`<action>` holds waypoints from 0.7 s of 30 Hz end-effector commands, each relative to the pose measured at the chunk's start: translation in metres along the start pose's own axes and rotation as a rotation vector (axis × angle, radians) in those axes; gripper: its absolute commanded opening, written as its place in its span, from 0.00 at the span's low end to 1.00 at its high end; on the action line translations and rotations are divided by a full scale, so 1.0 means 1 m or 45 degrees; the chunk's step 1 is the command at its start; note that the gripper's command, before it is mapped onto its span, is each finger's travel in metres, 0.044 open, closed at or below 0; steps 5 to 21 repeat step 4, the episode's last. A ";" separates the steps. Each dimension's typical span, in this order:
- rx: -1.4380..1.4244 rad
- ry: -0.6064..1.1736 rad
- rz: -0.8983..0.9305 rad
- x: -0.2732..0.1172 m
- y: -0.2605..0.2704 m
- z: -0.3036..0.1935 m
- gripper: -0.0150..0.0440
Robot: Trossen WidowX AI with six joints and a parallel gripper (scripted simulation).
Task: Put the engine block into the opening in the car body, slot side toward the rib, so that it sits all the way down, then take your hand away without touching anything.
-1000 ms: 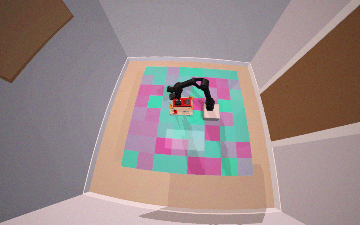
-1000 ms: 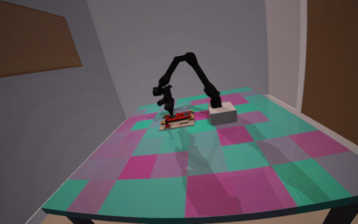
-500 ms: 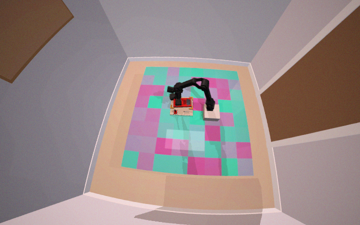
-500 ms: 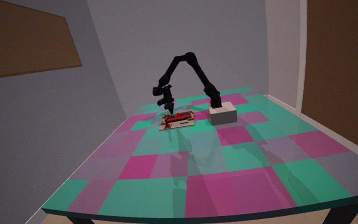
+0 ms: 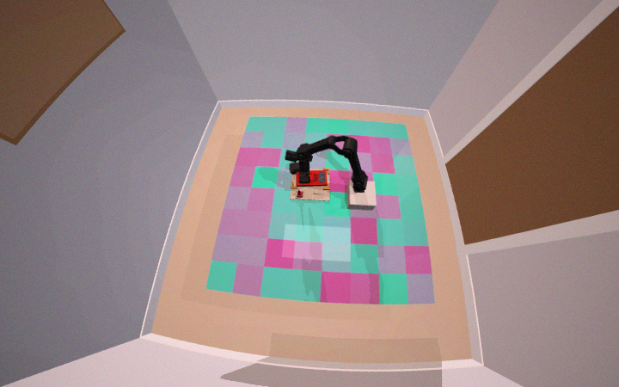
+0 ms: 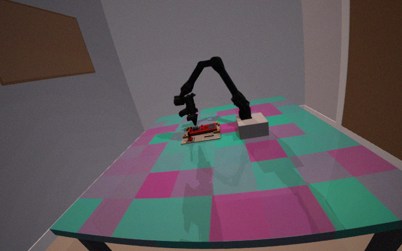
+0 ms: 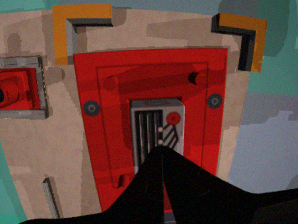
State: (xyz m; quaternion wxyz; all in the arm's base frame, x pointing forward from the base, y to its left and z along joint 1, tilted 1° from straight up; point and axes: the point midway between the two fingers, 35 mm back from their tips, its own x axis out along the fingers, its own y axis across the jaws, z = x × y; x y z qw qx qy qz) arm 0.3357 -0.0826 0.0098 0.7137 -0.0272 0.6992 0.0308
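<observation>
The red car body point(image 5: 315, 182) point(image 6: 202, 130) point(image 7: 214, 137) lies on a beige board. The grey engine block point(image 7: 148, 125) is in the body's opening, with dark slots on its left half and a red round mark at its upper right in the wrist view. A grey side edge shows along its far end; I cannot tell if it is fully down. My gripper point(image 5: 304, 181) point(image 6: 194, 124) point(image 7: 160, 152) is shut and empty, its fingertips together above the block. The fingers hide the block's near part, and the rib cannot be made out.
The beige board point(image 5: 310, 197) point(image 6: 201, 138) point(image 7: 47, 145) has orange corner brackets point(image 7: 63, 35) point(image 7: 260, 45) by the car body. A small red part point(image 5: 299, 194) point(image 6: 190, 139) point(image 7: 17, 90) sits in a grey frame beside it. The arm's pale base block point(image 5: 362, 199) point(image 6: 254, 130) stands to the right.
</observation>
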 end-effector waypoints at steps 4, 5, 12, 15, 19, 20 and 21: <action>-0.001 0.002 -0.005 0.000 0.000 0.000 0.25; -0.001 0.002 -0.005 0.000 0.000 0.000 0.25; -0.001 0.002 -0.005 0.000 0.000 0.000 0.25; -0.001 0.002 -0.005 0.000 0.000 0.000 0.25; -0.001 0.002 -0.005 0.000 0.000 0.000 0.25; -0.001 0.002 -0.005 0.000 0.000 0.000 0.25; -0.001 0.002 -0.005 0.000 0.000 0.000 0.25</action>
